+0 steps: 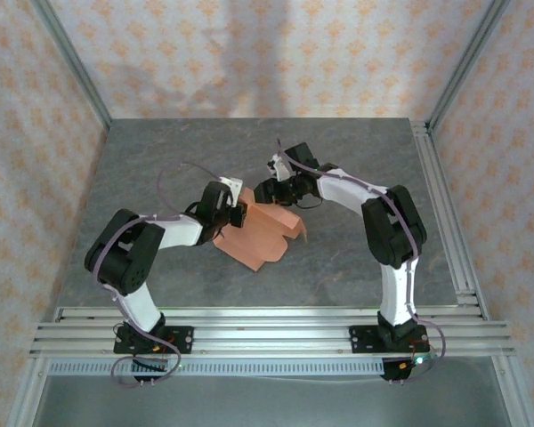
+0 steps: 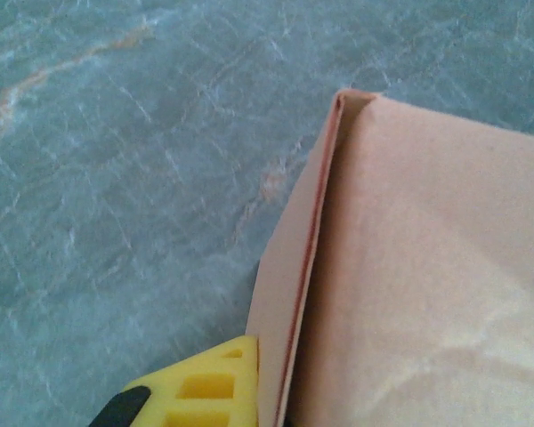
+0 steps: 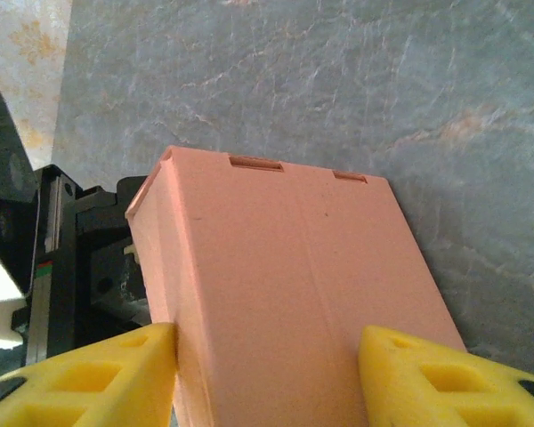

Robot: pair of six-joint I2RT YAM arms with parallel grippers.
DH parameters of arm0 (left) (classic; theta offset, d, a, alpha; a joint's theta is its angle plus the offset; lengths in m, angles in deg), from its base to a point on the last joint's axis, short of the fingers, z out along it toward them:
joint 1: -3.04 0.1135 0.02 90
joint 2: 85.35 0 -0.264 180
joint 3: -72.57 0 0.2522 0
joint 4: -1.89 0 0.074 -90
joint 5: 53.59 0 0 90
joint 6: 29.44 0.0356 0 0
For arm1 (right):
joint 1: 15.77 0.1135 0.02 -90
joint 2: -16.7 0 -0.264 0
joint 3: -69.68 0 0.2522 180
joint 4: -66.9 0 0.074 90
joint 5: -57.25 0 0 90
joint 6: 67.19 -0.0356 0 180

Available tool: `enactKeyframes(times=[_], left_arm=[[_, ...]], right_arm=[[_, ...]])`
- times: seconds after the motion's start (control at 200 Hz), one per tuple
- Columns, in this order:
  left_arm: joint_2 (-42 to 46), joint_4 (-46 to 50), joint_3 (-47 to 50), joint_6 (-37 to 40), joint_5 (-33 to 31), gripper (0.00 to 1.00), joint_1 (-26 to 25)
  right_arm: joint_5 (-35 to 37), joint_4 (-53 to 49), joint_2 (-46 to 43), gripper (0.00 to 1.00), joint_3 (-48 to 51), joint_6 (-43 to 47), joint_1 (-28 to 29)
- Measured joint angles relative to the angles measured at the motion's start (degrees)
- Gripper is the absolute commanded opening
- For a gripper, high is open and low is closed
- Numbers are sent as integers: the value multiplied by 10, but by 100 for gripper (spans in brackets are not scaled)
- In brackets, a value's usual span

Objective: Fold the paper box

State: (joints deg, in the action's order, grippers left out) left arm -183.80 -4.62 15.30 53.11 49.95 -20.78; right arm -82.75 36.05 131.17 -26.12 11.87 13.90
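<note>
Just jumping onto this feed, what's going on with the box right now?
Both arms are working on the orange paper box, which lies partly folded near the middle of the table. The left gripper is shut on the box's left edge, along a folded-over flap. The right gripper is at the far end with its fingers apart around the box; it looks clamped. Some flaps are not yet tucked in.

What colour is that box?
Salmon orange; the paper box shows best in the right wrist view.
</note>
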Motion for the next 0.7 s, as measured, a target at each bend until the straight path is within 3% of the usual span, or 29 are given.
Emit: enactKeyframes(times=[0.185, 0.475, 0.701], left_arm=[[19, 4, 20, 4, -36, 10, -12], [23, 1, 26, 15, -59, 10, -12], [23, -12, 31, 14, -66, 31, -12]], right_arm=[[0, 1, 1, 66, -4, -15, 5], [-2, 16, 37, 67, -43, -48, 7], [-14, 47, 49, 64, -43, -75, 7]])
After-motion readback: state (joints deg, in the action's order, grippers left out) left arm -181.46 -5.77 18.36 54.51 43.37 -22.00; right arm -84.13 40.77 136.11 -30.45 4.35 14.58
